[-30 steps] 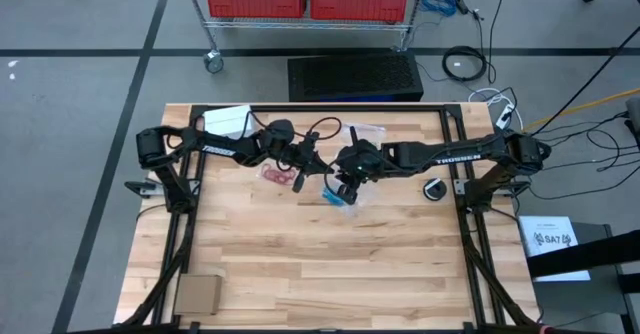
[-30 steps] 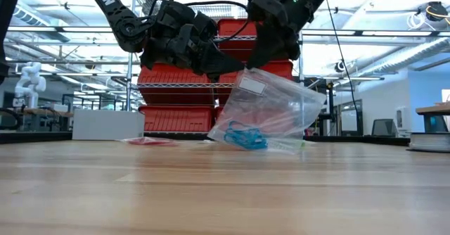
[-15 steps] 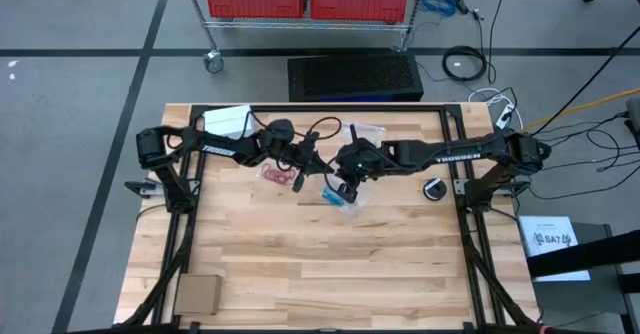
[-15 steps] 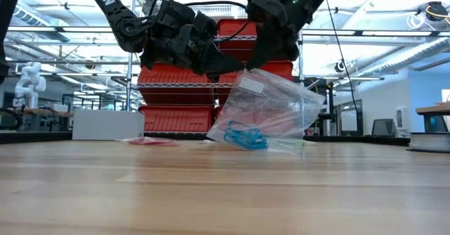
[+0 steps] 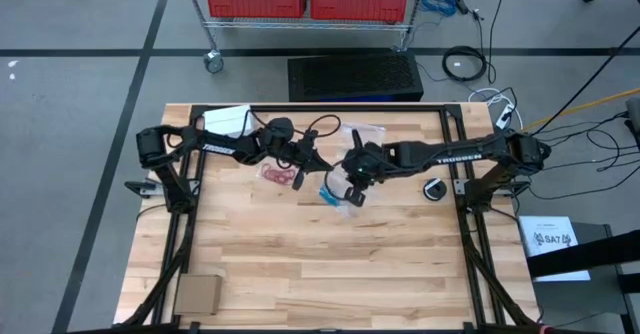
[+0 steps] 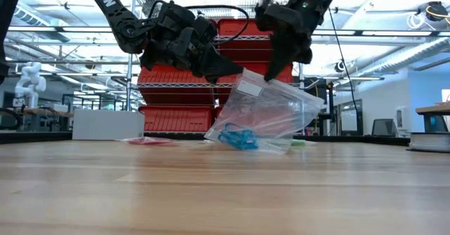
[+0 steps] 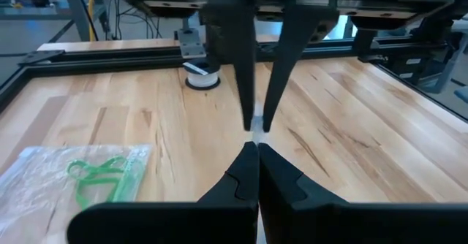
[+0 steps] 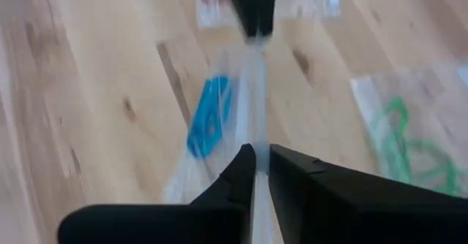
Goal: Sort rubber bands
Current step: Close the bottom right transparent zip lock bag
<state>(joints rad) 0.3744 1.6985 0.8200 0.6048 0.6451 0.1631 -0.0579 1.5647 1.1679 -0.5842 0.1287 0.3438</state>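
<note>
A clear plastic bag (image 6: pixel 274 108) stands tilted on the table, its bottom edge on the wood, with blue rubber bands (image 6: pixel 239 138) gathered inside at the bottom. My left gripper (image 6: pixel 235 72) is shut on one top corner of it. My right gripper (image 6: pixel 287 62) is shut on the top edge farther along. In the high view both grippers, the left (image 5: pixel 312 166) and the right (image 5: pixel 352 184), meet over the bag (image 5: pixel 340 198) at the table's middle. The right wrist view shows the blue rubber bands (image 8: pixel 208 116) below the film. My left gripper pinches the bag's top corner (image 7: pixel 255 133) between its two fingers, coming nearly level from the table's left. The bag hangs down from that corner, its bottom on the table. My right gripper pinches the bag's top edge (image 8: pixel 256 138) between its fingers (image 8: pixel 238 167), slanting down from the table's right. The film runs stretched from here to the left gripper's corner (image 8: pixel 253 39). The lower part of the bag rests on the table.
A bag with red rubber bands (image 5: pixel 275 174) lies flat left of the grippers. A bag with green rubber bands (image 7: pixel 95 174) lies toward the far edge (image 5: pixel 368 132). A white roll (image 5: pixel 434 189) sits at the right, a white box (image 5: pixel 228 121) at far left, a cardboard piece (image 5: pixel 197 294) at near left.
My right gripper has tipped more steeply downward and shut on the bag's top edge. The bag's bottom with the blue bands has slid a little across the table, while the corner in my left gripper has stayed where it was.
</note>
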